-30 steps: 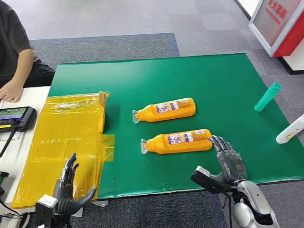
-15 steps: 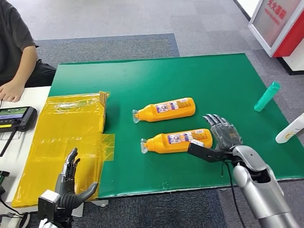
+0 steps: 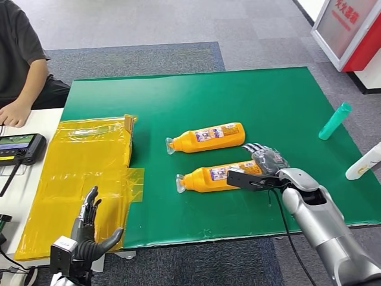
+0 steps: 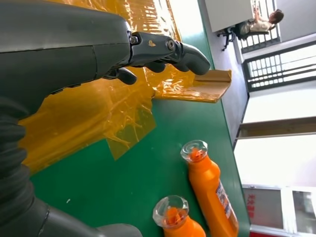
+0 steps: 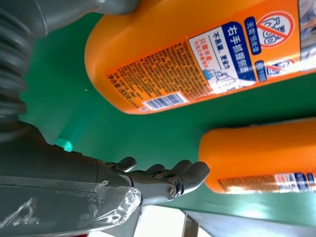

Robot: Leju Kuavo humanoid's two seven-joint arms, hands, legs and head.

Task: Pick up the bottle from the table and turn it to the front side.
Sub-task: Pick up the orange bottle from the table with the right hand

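Two orange bottles with clear caps lie on their sides on the green table mat [image 3: 269, 101], caps pointing left. The near bottle [image 3: 215, 177] shows its back label with a barcode in the right wrist view [image 5: 178, 59]. My right hand [image 3: 259, 168] straddles its base end, thumb on the near side, fingers [image 5: 164, 178] in the gap towards the far bottle [image 3: 206, 137] [image 5: 260, 158]. Green mat shows between fingers and bottle, so nothing is gripped. My left hand [image 3: 87, 229] [image 4: 111, 44] hovers open by the table's near left corner.
A yellow plastic-wrapped flat package [image 3: 85, 173] covers the table's left part. A teal bottle [image 3: 334, 121] and a white bottle [image 3: 364, 162] lie at the right edge. A person sits at far left, a hand [image 3: 13, 114] on a white table beside a dark device [image 3: 20, 148].
My right hand has moved left and forward from beyond the near bottle's base until it straddles that base, thumb swung to the near side. The left hand and both bottles have stayed put.
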